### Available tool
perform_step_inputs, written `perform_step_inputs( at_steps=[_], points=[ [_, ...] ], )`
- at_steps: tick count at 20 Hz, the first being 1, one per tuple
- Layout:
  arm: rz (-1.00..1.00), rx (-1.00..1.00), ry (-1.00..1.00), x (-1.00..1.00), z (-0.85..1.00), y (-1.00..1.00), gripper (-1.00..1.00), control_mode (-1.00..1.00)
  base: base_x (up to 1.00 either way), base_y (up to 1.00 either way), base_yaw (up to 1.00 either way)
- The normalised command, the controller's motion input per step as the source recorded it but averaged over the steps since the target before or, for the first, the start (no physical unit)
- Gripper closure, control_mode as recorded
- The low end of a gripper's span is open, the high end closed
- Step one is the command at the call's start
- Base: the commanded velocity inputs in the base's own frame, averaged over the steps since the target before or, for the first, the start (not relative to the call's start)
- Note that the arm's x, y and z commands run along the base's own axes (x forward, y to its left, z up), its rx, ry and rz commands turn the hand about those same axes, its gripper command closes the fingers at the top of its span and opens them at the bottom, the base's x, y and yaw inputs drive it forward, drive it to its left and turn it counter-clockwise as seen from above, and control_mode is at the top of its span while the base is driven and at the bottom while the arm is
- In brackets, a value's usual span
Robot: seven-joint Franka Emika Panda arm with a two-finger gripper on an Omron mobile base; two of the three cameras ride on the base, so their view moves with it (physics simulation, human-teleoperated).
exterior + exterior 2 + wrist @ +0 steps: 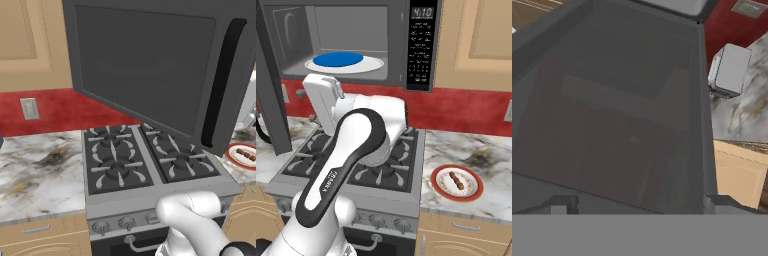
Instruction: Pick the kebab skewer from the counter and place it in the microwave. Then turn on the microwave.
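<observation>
Currently small brown-red kebab skewer (457,180) lies on red-rimmed white plate (473,194) on marble table (491,150); claw (639,207) wide, empty, facing dark grey microwave (421,45) door; swinging across risks clipping it.

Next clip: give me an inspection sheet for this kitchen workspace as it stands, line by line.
Surface: marble counter on both sides of the gas stove.
Job's things: kebab skewer lies on a red-rimmed plate right of the stove; microwave door swung open, blue disc on its turntable.
Clutter: grey boxy appliance on the counter.
Hand: open, empty, facing the door.
Cables: nothing seen.
Surroundings: red backsplash, tan cabinets.
</observation>
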Motion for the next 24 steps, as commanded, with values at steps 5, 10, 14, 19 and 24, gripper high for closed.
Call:
perform_step_inputs(
  at_steps=[5, 10, 14, 19, 24],
  points=[
    [0.03, -0.04, 0.0, -0.02, 0.06, 0.21, -1.0, -1.0, 0.0, 0.0, 0.0],
    [0.03, -0.01, 0.0, -0.16, 0.09, 0.13, -1.0, -1.0, 0.0, 0.0, 0.0],
    [0.02, 0.0, 0.0, -0.38, 0.08, 0.12, -1.0, -1.0, 0.0, 0.0, 0.0],
    [0.0, 0.0, 0.0, -0.45, 0.01, 0.21, -1.0, -1.0, 0.0, 0.0, 0.0],
    [0.0, 0.0, 0.0, -0.39, 0.01, 0.22, -1.0, -1.0, 0.0, 0.0, 0.0]
  ],
)
